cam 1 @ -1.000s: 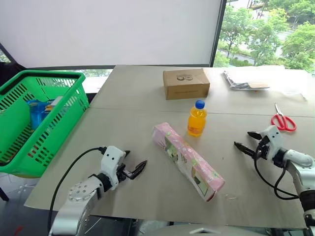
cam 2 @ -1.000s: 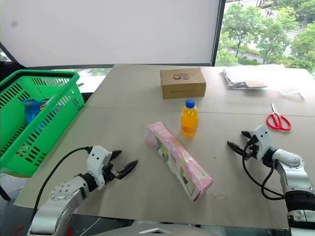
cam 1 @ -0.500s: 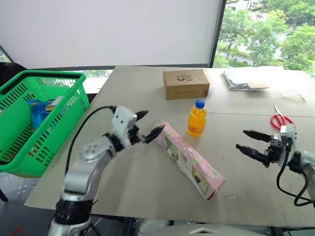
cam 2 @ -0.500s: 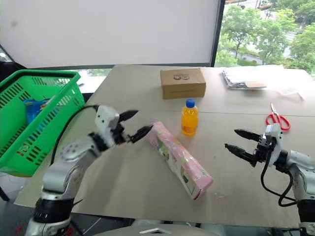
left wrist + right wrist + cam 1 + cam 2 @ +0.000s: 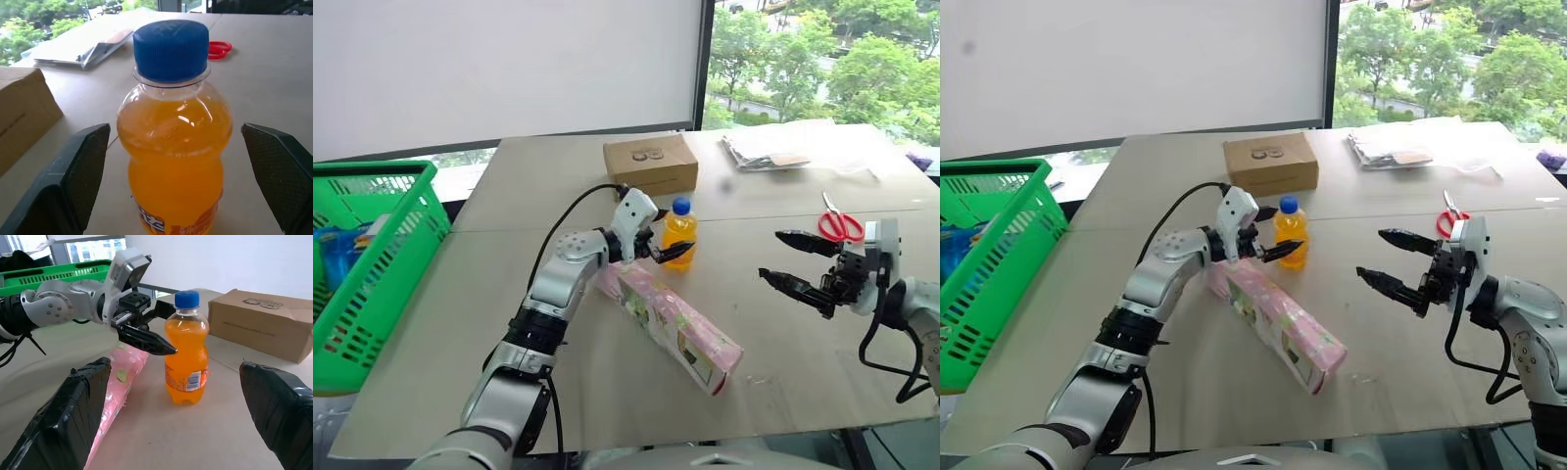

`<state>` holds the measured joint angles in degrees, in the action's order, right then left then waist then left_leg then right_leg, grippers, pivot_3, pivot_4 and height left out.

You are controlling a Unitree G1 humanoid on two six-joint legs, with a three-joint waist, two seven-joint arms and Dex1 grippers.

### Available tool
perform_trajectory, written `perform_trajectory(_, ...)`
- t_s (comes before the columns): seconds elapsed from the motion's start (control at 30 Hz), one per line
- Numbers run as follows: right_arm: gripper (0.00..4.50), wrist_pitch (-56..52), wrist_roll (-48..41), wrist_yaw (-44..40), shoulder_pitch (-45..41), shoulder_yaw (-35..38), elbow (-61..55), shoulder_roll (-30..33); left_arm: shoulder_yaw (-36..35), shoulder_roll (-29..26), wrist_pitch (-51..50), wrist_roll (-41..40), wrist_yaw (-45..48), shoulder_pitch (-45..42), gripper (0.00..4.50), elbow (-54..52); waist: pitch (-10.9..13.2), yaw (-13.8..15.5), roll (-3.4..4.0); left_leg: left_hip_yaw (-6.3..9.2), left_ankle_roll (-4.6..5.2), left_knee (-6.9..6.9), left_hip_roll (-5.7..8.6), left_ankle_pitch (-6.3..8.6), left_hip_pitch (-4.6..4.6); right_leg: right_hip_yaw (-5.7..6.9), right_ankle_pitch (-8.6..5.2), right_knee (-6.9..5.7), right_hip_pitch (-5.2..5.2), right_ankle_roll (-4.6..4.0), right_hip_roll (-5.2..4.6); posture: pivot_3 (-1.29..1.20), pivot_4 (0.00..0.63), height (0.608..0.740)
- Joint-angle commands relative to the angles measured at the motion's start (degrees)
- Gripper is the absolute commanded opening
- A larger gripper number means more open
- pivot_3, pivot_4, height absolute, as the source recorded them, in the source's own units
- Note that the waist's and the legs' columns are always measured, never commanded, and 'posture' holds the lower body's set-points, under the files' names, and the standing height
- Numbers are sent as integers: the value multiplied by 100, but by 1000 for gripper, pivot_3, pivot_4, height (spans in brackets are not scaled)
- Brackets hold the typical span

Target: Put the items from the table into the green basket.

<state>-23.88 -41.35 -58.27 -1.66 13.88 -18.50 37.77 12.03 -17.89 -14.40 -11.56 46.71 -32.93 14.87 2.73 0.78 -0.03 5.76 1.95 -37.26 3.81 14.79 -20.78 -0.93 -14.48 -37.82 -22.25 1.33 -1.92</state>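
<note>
A small orange-drink bottle (image 5: 678, 231) with a blue cap stands upright on the pale table (image 5: 509, 294), near its middle. The left end effector (image 5: 658, 246) reaches in from the bottle's left, its two black fingers spread wide on either side of the bottle and not touching it; in the left wrist view the bottle sits between the open fingers (image 5: 73, 181).

Just beside the bottle, toward the robot, a long pink printed carton (image 5: 671, 320) lies flat on the table at a slant. Its far end lies under the left forearm and its near end points to the robot's right.

The right end effector (image 5: 793, 262) hovers above the table well to the right of the bottle, fingers wide open and empty, pointing left toward it.

Behind the bottle sits a brown cardboard box (image 5: 650, 164). Red-handled scissors (image 5: 835, 219) lie on the table to the right, and a clear packet of papers (image 5: 768, 151) lies farther back.

The green basket (image 5: 372, 257) stands off the table's left edge, holding blue packaged goods (image 5: 335, 253).
</note>
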Motion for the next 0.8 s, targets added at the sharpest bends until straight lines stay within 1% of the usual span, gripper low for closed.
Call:
perform_trajectory(0.03, 4500, -49, -176, 149, -112, 74, -312, -24, 45, 197, 335, 221, -82, -353, 4463, 400, 0, -18, -1, 0, 0, -1, 0, 0, 0, 0, 1, 0, 0, 2, 0, -104, 0, 740)
perform_trajectory(0.17, 4500, -57, -158, 225, -67, 16, -376, -53, -26, 496, 459, 282, -142, -547, 4463, 793, 2, -54, -3, -2, 0, -5, 0, 0, 0, -1, 4, 0, 0, 11, 0, -112, 0, 740)
perform_trajectory(0.3, 4500, -93, -74, 276, 12, -25, -344, -11, -26, 630, 505, 334, -87, -577, 4463, 988, 2, -138, -3, -1, 0, -5, 0, 0, 0, -1, 5, -1, 1, 12, 0, -110, 0, 740)
perform_trajectory(0.47, 4500, -105, -54, 329, -52, -30, -233, -18, -111, 644, 505, 480, -314, -591, 4463, 1177, 2, -165, -3, -1, 1, -6, 0, 0, 1, -2, 6, -2, 1, 14, 0, -94, 0, 740)
perform_trajectory(0.6, 4500, -109, -19, 267, -95, -125, -146, -20, -274, 619, 200, 307, -311, -542, 4463, 1008, 2, -158, -4, 0, 0, -7, 0, 0, 1, -1, 7, -4, 0, 15, 0, -72, 0, 740)
perform_trajectory(0.63, 4500, -107, -6, 266, -118, -153, -125, -27, -328, 611, 147, 273, -339, -533, 3969, 946, 2, -158, -4, 0, 0, -7, 0, 0, 1, -1, 7, -4, 0, 14, 0, -72, 0, 740)
perform_trajectory(0.67, 4500, -100, 13, 255, -156, -198, -97, -31, -405, 600, 125, 232, -373, -536, 3704, 880, 3, -155, -5, 0, 0, -7, 0, 0, 1, -2, 7, -4, 0, 15, 0, -65, 0, 740)
perform_trajectory(0.7, 4500, -96, 25, 241, -204, -243, -71, -39, -479, 584, 140, 194, -404, -546, 3270, 816, 3, -158, -4, 1, 0, -8, 0, 0, 1, -1, 7, -4, 0, 15, 0, -55, 0, 740)
perform_trajectory(0.73, 4500, -98, 30, 237, -258, -287, -47, -59, -573, 564, 127, 146, -447, -561, 2981, 739, 4, -159, -6, 0, 0, -8, 0, 0, 1, -2, 8, -4, 0, 15, 0, -47, 0, 740)
perform_trajectory(0.8, 4500, -109, 49, 244, -341, -367, -10, -89, -737, 523, 80, 43, -499, -582, 2950, 613, 7, -155, -9, 2, 0, -8, 0, 0, 1, -1, 8, -5, -1, 15, 0, -38, 0, 740)
